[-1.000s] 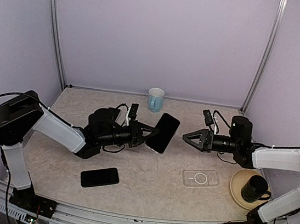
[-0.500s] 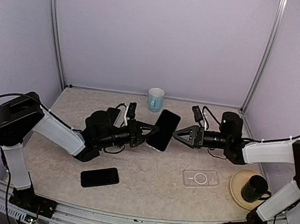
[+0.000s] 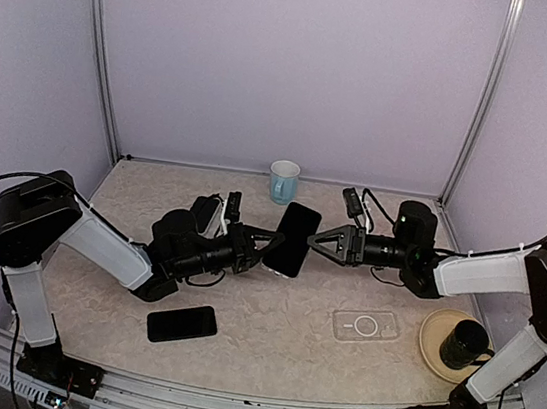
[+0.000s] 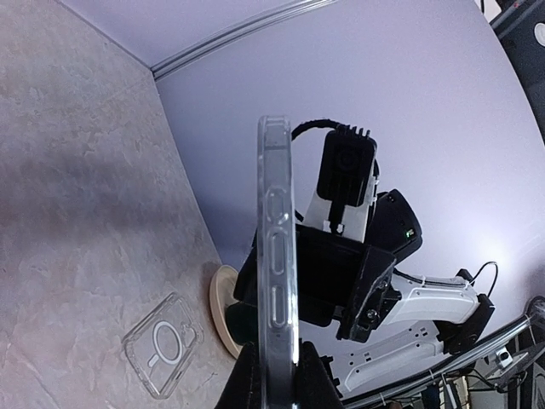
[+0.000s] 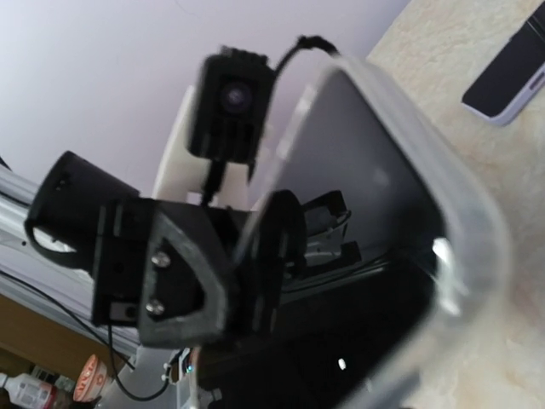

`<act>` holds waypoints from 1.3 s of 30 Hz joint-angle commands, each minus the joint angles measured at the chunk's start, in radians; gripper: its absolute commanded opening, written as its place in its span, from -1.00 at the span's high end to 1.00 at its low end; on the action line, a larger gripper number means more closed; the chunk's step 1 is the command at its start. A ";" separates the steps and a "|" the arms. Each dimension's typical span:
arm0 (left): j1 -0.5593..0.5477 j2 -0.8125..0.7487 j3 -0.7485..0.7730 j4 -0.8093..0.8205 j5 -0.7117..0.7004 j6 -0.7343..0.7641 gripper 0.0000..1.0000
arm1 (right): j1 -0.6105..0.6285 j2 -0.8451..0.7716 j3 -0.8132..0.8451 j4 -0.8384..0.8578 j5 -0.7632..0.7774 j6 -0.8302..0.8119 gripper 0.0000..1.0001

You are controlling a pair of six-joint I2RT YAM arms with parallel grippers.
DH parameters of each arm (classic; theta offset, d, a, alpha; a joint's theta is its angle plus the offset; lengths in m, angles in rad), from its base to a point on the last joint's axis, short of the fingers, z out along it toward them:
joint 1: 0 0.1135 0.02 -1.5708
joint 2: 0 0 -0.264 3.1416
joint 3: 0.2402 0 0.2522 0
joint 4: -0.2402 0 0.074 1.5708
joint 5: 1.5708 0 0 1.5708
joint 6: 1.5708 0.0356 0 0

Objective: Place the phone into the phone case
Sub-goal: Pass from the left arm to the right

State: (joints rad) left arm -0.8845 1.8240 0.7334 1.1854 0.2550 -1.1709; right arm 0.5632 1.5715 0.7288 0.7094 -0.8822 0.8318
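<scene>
Black glossy flat phone (image 3: 182, 324) lying on table, well left of clear soft ring-marked phone case (image 3: 365, 326). Beyond case, left gripper (image 3: 266, 249) clenching long side of dark clear-rimmed phone (image 3: 291, 241), holding it tilted off table. Right gripper (image 3: 314, 241) hovering at opposite edge, cannot tell whether jaws are gripping. Judging phone as rigid, light, slick, so pinching across long edges looks safest.

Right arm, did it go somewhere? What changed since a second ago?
The right hand swung left, jaws narrowing, until its tips reached the edge of the phone that the left hand holds up. Whether it grips yet is unclear. The left hand kept its grip. The clear phone case, the other phone, the blue mug and the black mug stayed put.
</scene>
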 commanded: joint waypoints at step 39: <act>-0.033 0.011 -0.055 0.294 -0.085 -0.047 1.00 | 0.052 0.127 0.088 0.133 -0.033 0.110 0.04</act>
State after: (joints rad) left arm -0.9070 1.8378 0.6781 1.3693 0.1902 -1.2156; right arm 0.5976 1.6867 0.7937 0.8436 -0.9192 0.9451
